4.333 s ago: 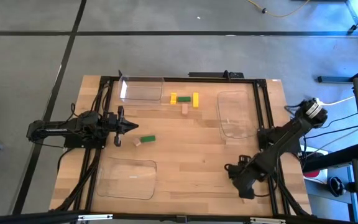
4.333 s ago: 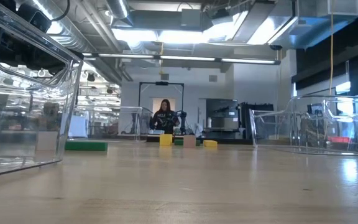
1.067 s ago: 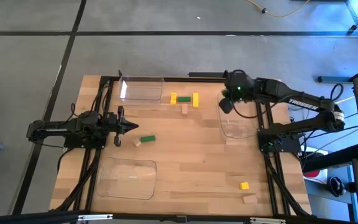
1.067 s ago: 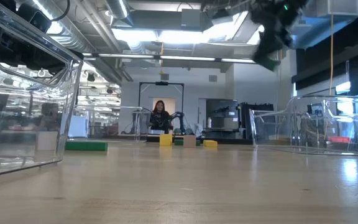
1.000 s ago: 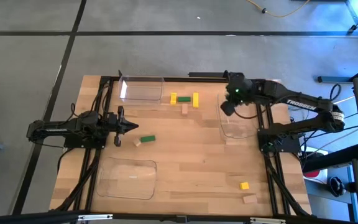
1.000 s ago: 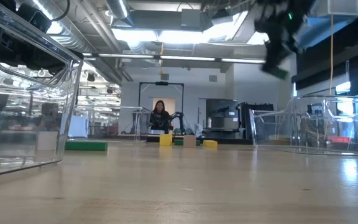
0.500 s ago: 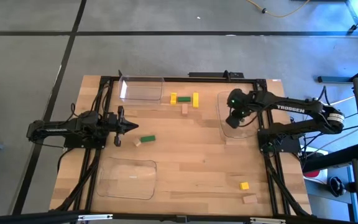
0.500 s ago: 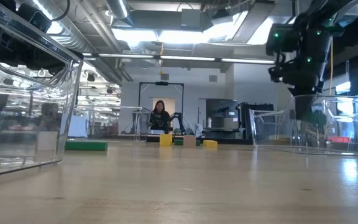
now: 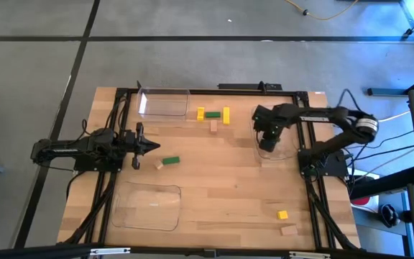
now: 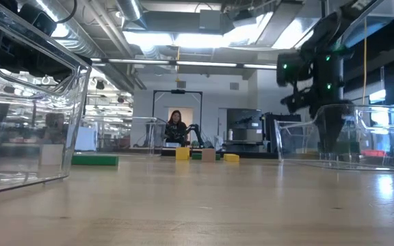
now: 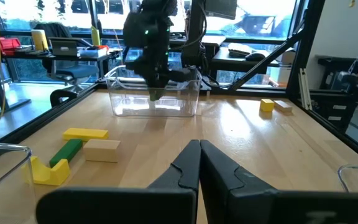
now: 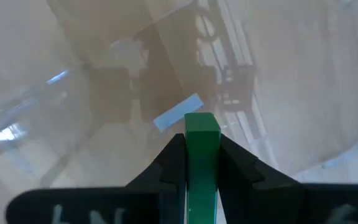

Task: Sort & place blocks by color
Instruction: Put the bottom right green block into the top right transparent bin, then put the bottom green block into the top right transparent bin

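Note:
A green block [image 12: 201,127] sits between the fingers of my right gripper [image 9: 267,142], which is shut on it and points down into the clear tray on the table's right [image 9: 282,147]. My left gripper [image 9: 157,146] waits shut at the table's left, its fingers together [image 11: 199,149]. Near it lie a green bar [image 9: 170,161] and a tan block [image 9: 159,165]. At the far middle lie two yellow blocks [image 9: 200,113], [image 9: 226,115], a green one [image 9: 213,114] and a tan one [image 9: 214,126]. My right gripper pinches the green block by its two long sides [image 12: 201,155] between its two fingers [image 12: 173,163]. The fingers come from above, pointing down, and lie along the block, whose free end [image 12: 201,118] sticks out past them. Whether that end touches the tray's floor I cannot tell.
A clear tray [image 9: 164,103] stands at the far left and another [image 9: 147,207] at the near left. A yellow block [image 9: 282,214] and a tan block [image 9: 288,230] lie near the right front corner. A person shows in the room far behind [image 10: 176,126].
My right gripper has come from the table's near side toward the far edge and gone down into the right tray, tipping until its fingers point down.

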